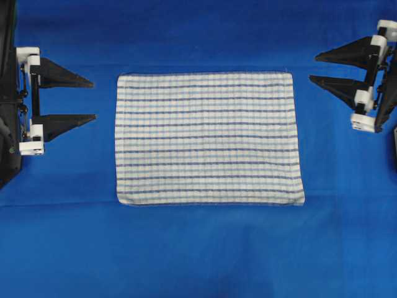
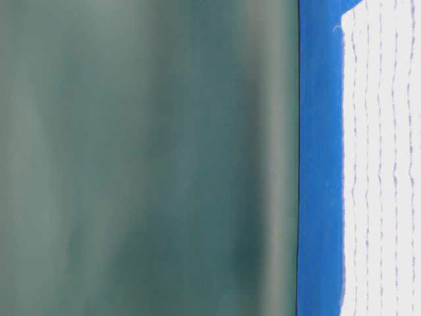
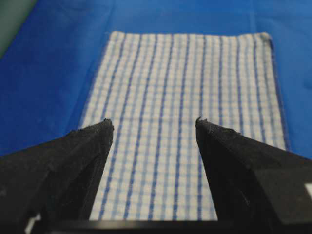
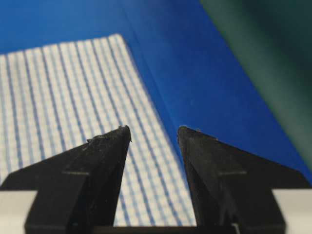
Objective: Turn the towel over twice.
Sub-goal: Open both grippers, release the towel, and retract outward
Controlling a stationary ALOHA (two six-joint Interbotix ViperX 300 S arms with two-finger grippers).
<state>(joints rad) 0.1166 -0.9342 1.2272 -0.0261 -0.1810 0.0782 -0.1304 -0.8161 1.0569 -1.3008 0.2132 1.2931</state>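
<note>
Towel (image 1: 208,138) lies flat, checked side up, mid-surface; left gripper (image 1: 93,98) and right gripper (image 1: 312,67) wait apart, jaws wide and empty. I can't tell how many turns remain.

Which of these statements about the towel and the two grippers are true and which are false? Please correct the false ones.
1. The towel lies flat on the blue sheet. True.
2. The left gripper is shut on the towel's edge. False: its jaws stand open, apart from the towel.
3. The right gripper holds nothing. True.
4. One corner of the towel is folded over. False: all four corners lie flat.
5. Both grippers point toward the towel from opposite sides. True.
</note>
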